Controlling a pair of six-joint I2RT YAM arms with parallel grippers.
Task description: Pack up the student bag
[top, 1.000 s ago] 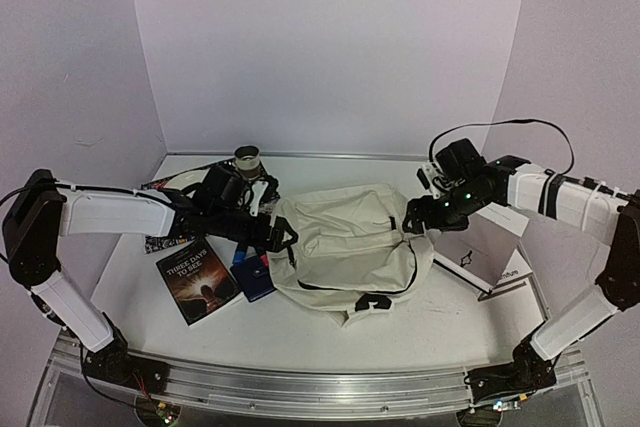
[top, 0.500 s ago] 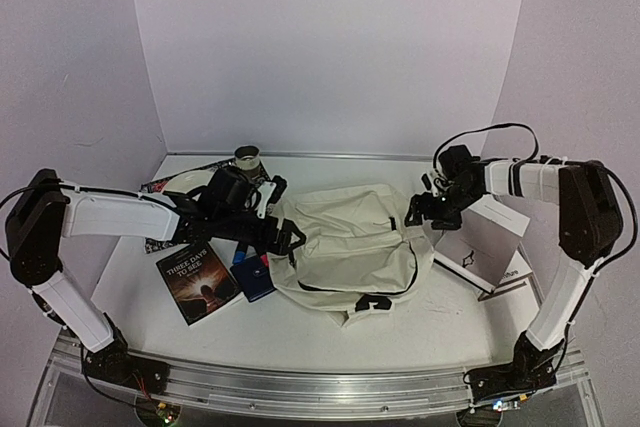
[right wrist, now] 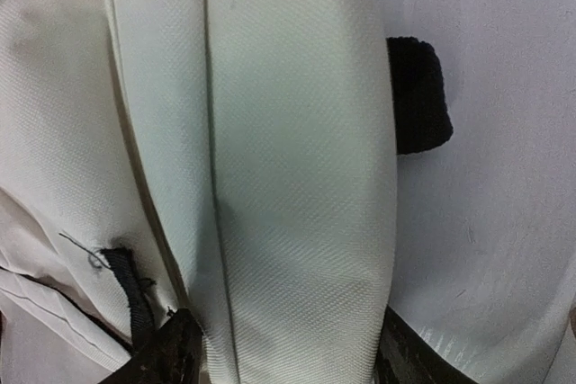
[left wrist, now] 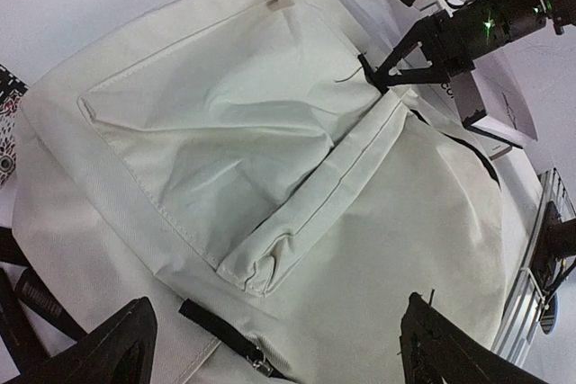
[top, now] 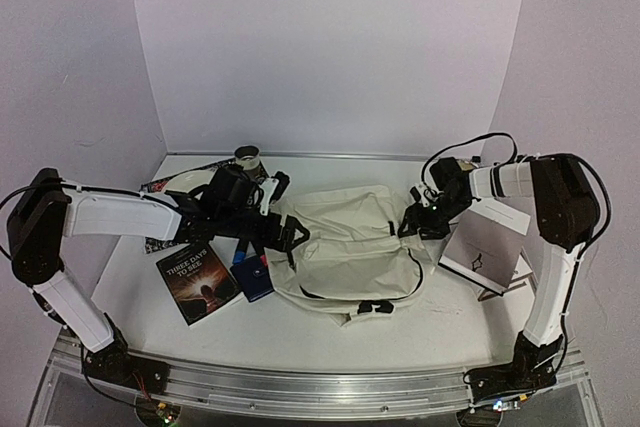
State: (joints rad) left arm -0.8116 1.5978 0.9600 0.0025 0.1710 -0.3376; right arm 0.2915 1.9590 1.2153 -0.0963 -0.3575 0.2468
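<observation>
The fingers of the right gripper (right wrist: 283, 352) are cut off by the lower edge of the wrist view; clamping of the student bag (right wrist: 297, 177) fold between the jaws cannot be confirmed. The left gripper (left wrist: 274, 312) fingers are likewise cropped. Beyond both jaws, the bag outline is truncated.

The left gripper (top: 287, 234) gapes wide while the right gripper (top: 409, 226) stands narrower.

You can read one title: "THREE DAYS TO SEE", in pale capitals on the dark cover of the book (top: 197, 282) at the left. The white box (top: 483, 247) at the right carries print too small to read.
</observation>
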